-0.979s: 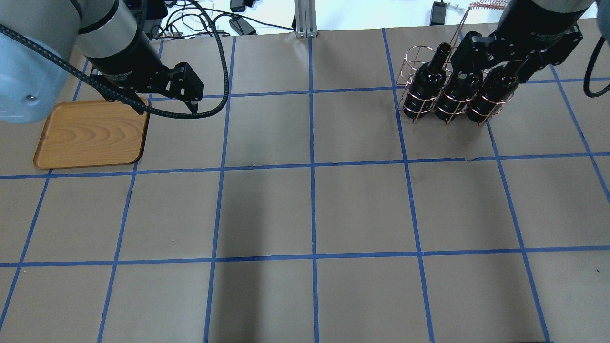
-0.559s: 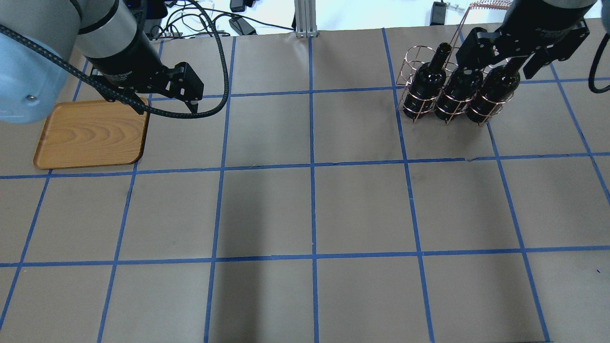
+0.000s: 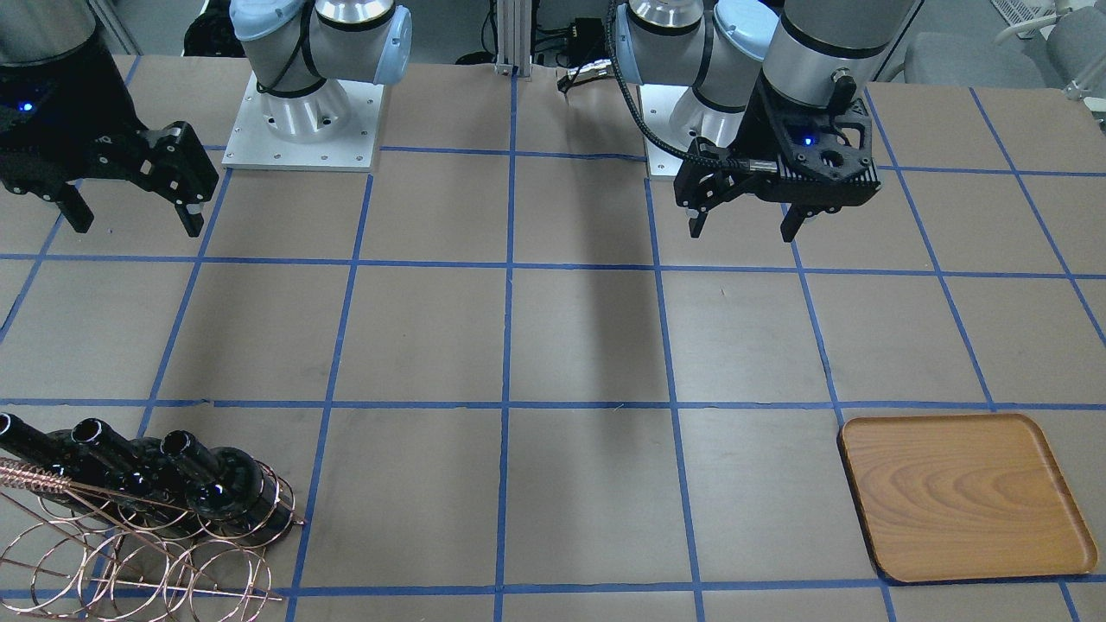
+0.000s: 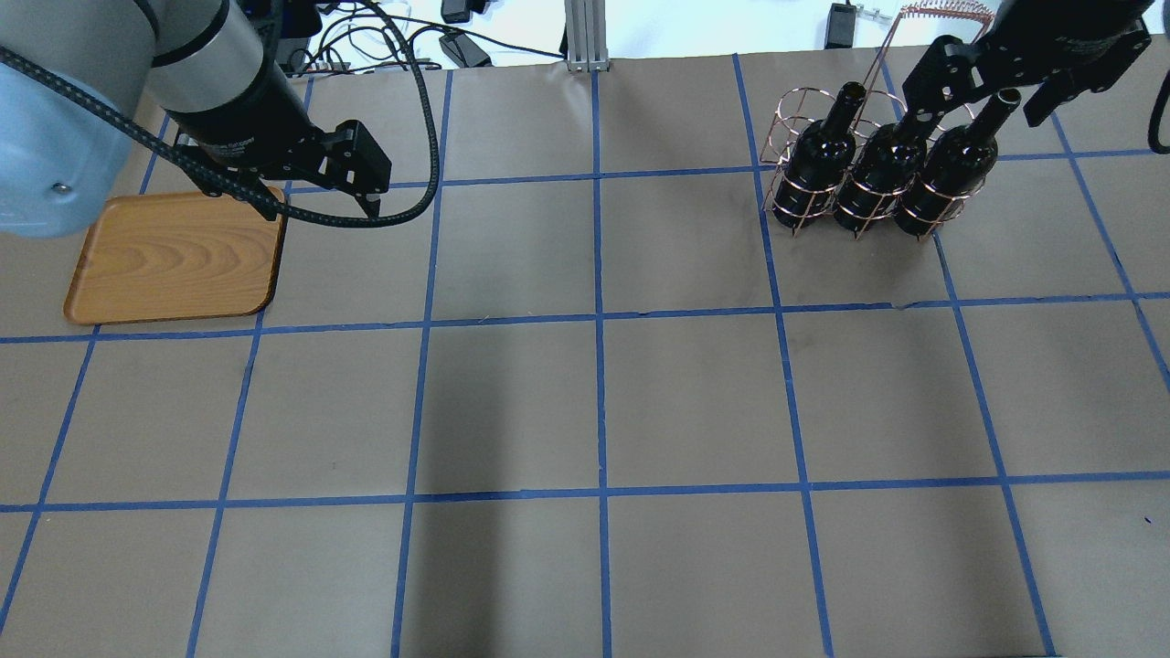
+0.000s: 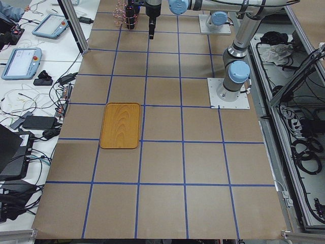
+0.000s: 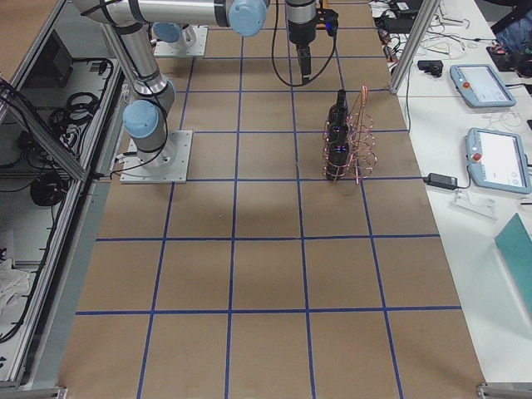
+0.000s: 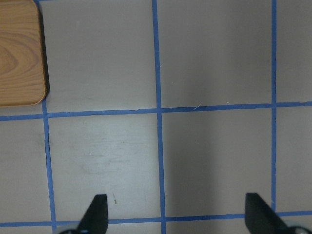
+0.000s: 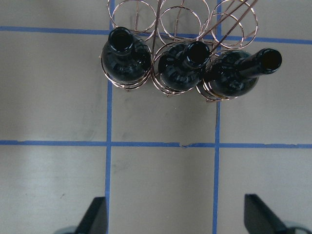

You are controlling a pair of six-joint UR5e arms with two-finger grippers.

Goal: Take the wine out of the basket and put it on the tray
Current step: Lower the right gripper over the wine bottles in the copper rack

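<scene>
Three near-black wine bottles (image 4: 877, 169) stand upright in a row in the copper wire basket (image 4: 784, 117) at the far right; they also show in the right wrist view (image 8: 183, 68). My right gripper (image 4: 978, 102) is open and empty, raised above the bottle necks; its fingertips (image 8: 97, 214) frame bare table in front of the basket (image 8: 134, 14). The wooden tray (image 4: 174, 256) lies bare at the far left. My left gripper (image 4: 366, 190) is open and empty, hanging just right of the tray's corner (image 7: 19, 53). In the front view the bottles (image 3: 216, 479) are at bottom left and the tray (image 3: 959, 497) at bottom right.
The table is brown paper with a blue tape grid. Cables and power bricks (image 4: 457, 46) and an aluminium post (image 4: 585, 37) sit along the far edge. The basket's twisted handle (image 4: 941, 9) rises behind the bottles. The robot bases (image 3: 302, 121) stand on my side.
My right gripper has moved level from above the bottle necks toward the upper right of the overhead view, still open. The right bottle's neck now shows. My left arm has not moved.
</scene>
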